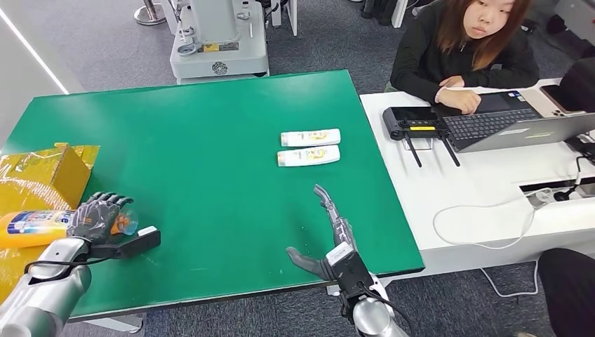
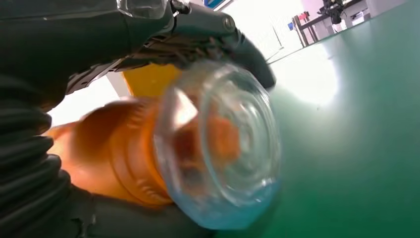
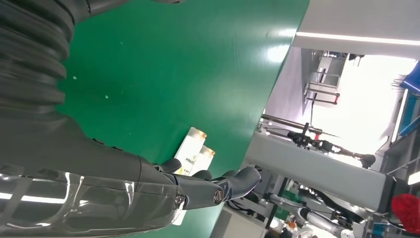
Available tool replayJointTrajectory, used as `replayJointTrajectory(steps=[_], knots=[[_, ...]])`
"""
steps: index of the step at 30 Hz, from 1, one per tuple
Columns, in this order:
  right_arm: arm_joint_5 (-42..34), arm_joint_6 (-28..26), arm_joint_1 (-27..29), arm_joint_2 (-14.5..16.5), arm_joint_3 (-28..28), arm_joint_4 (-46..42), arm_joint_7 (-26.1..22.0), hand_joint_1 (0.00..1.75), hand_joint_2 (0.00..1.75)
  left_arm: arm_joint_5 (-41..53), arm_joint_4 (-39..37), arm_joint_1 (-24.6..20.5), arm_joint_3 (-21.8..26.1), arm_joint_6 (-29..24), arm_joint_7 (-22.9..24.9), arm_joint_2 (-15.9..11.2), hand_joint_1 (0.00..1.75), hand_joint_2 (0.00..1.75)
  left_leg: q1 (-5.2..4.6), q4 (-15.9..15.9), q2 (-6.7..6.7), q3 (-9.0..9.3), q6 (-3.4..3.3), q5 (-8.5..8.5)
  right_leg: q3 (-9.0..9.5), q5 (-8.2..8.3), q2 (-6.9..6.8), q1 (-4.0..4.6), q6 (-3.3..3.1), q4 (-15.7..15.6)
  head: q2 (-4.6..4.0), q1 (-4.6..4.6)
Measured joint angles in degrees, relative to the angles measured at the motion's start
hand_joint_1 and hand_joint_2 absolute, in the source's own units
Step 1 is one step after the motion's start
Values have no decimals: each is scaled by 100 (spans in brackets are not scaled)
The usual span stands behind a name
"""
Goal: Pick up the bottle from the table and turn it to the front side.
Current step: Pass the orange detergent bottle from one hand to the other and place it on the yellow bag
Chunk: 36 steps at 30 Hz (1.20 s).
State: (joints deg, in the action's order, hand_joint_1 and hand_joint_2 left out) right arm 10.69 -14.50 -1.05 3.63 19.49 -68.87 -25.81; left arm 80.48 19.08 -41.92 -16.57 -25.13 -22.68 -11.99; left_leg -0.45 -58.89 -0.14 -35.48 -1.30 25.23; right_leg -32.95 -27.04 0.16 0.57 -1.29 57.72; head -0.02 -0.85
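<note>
L hand (image 1: 98, 216) is wrapped around a yellow bottle (image 1: 31, 228), gripping near the cap end, at the near-left corner of the green tabletop (image 1: 210, 154). Bottle lies roughly horizontal in the hand, body running out past the left edge, over the yellow cardboard box (image 1: 42, 172) that sits at that corner. Blue/white label faces up in the head view. Clear cap (image 2: 223, 144) points toward the table middle; in the left wrist view it's close-up, w/ orange neck behind it and dark fingers (image 2: 218, 34) curled over the top. Cap hovers just above the green surface; can't tell if it touches.

R hand (image 1: 330, 235) is near the near-right corner of the tabletop, fingers spread and straight, palm open, holding nothing. Fingertips point toward the far edge.

Beyond the R hand, toward the right edge approx mid-depth: two white bottles (image 1: 309, 147) w/ yellow print lying side by side, touching or nearly so, both parallel to the near edge. Right wrist view shows them past the R fingertips (image 3: 245, 178).

Off the right edge: white desk (image 1: 484, 189) w/ laptop (image 1: 512, 126), black controller (image 1: 415, 123), and a person seated behind it.
</note>
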Motion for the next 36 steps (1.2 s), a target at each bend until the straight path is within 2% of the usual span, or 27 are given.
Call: replayJointTrajectory(steps=[13, 17, 19, 22, 24, 26, 30, 36], knots=[[-21, -58, 37, -2, 54, 24, 22, 0, 175, -15, 0, -62, 0, -19, 43, 81, 0, 175, 0, 0, 1, 3, 2, -1, 1, 0, 1, 0, -1, 4, 0, 0], [-73, -92, 43, -2, 57, 25, 36, 0, 175, -296, 0, -57, 17, 25, -144, 144, 0, 175, 0, 0, -1, 3, 1, -1, 1, 0, 0, 0, -1, 4, 0, 0], [-102, -120, 35, -2, 57, 30, 38, 0, 175, -974, 2, -50, 154, 394, -632, 246, 0, 175, 0, 0, -2, 3, 1, -2, 1, 1, -1, 0, -1, 3, 0, 1], [-123, -113, -8, -2, 57, 46, 43, 0, 175, -2771, 162, 36, 586, 1814, -1472, 563, 0, 175, -2, -2, -9, 2, -1, -4, 2, 1, -9, -3, 0, 3, 0, -1], [-175, -80, -42, -2, 52, 61, 42, 0, 175, -4010, 455, 161, 753, 2848, -1682, 794, 0, 175, -5, -2, -12, 1, -3, -4, 4, 2, -13, -6, 1, 2, 0, -1], [-258, -41, -59, -2, 29, 76, 33, 0, 175, -5002, 795, 328, 779, 3539, -1732, 1003, 0, 175, -9, -2, -9, 0, -4, -3, 4, 2, -8, -9, 2, 1, 0, -1], [-391, -26, -46, -4, -65, 88, 4, 0, 175, -6219, 1514, 770, 660, 3997, -1575, 1388, 0, 175, -11, -4, -8, 0, -5, -1, 0, 2, -7, -13, 3, -3, 0, 0], [-519, -79, 46, -21, -153, 116, -19, 0, 175, -6966, 2499, 1318, 88, 3889, -1463, 1729, 0, 175, -10, -3, -8, 0, -5, 1, 0, 1, -6, -12, 3, -2, 0, 0]])
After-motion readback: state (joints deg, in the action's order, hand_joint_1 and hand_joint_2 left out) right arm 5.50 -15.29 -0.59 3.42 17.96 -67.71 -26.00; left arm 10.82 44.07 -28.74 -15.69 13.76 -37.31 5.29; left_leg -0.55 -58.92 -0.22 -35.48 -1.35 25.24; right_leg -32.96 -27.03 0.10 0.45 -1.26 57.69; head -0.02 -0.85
